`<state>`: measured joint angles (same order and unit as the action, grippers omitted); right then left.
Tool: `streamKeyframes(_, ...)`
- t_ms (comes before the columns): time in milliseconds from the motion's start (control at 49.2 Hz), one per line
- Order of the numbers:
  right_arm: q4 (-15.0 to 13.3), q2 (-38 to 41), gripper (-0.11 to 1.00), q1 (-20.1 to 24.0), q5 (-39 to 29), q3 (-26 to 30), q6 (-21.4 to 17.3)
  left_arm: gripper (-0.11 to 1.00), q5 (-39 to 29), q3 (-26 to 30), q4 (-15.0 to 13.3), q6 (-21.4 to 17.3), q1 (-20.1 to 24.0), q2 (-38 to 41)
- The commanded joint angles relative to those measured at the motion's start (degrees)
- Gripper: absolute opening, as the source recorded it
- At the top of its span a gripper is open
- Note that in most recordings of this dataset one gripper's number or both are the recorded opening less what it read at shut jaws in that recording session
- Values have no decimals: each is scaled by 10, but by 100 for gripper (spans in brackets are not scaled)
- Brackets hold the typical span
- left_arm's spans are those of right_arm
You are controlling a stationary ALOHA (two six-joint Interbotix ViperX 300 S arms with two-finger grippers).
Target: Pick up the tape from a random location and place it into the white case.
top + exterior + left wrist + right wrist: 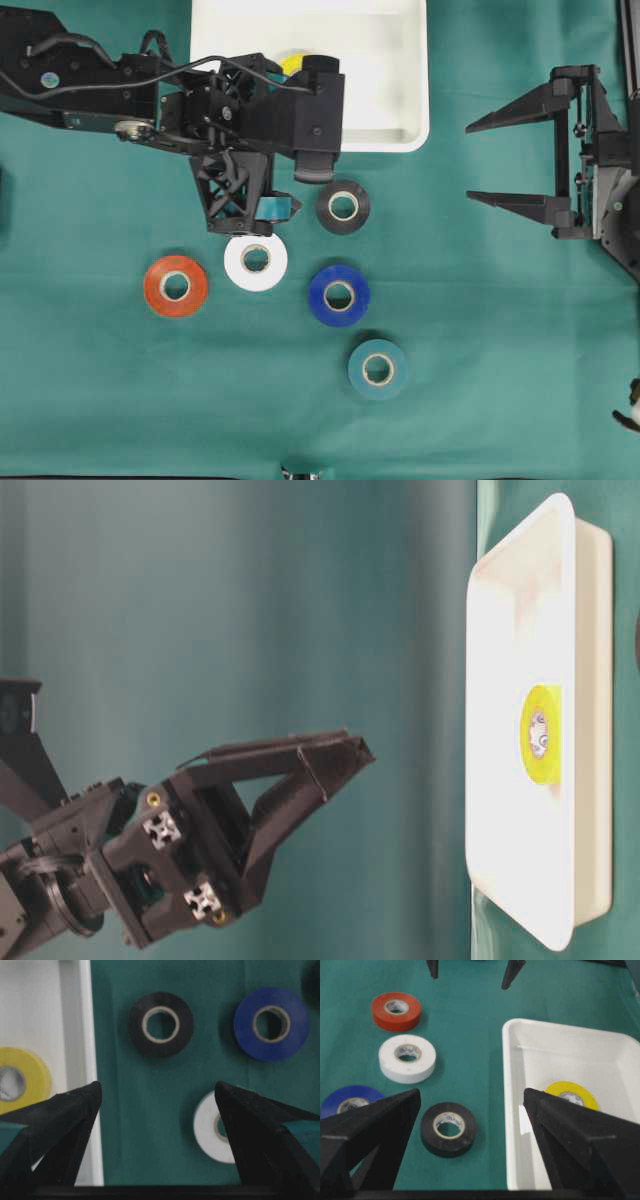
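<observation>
No pick to come for the left side, its arm going back empty. Taken left to right across the overhead view:

Far left, on the green cloth [80, 400], a red roll [176, 286], flat, core up, well apart from any jaw.

Next, a white roll [256, 262], also flat, just below the left gripper [280, 195]. Jaws spread wide there, nothing between them. Seen from the left wrist, white roll [212, 1132] partly hidden behind the right-hand finger [260, 1140], so slightly off the gap rather than centred in it.

Then a black roll [343, 206], just beside the same gripper on its other side; from the wrist, dead ahead of the open gap and a little beyond the tips. Below it a blue roll [339, 295], and lower again a teal roll [377, 369], each farther off.

Above all these, the white case [410, 100], its near rim right by the left arm, with a yellow roll [292, 62] already lying inside, half hidden under the arm.

Far right, the right gripper [500, 160], fingers parted wide, empty, well apart from every loose roll.

Judged from this: neither white nor black the target, though both near the left jaws. No long axis to line up with, all rolls round and flat, but the left gripper only goes back to the far left, open and empty. No carry to the case afterwards, the yellow roll already in it.
</observation>
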<state>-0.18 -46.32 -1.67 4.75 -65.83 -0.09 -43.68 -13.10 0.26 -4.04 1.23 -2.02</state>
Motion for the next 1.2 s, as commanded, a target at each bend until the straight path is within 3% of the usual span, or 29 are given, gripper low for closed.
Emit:
streamKeyframes(0,1,2,92,0,2,11,-2,99,1,-4,0,1,8,-29)
streamKeyframes(285,1,-11,92,0,-20,13,-1,99,19,-98,-1,1,35,-134)
streamKeyframes(793,1,-20,92,0,-55,13,-2,99,197,-335,-1,1,42,-405)
streamKeyframes(1180,3,-41,92,0,-54,-2,-4,99,310,-468,-5,0,42,-484)
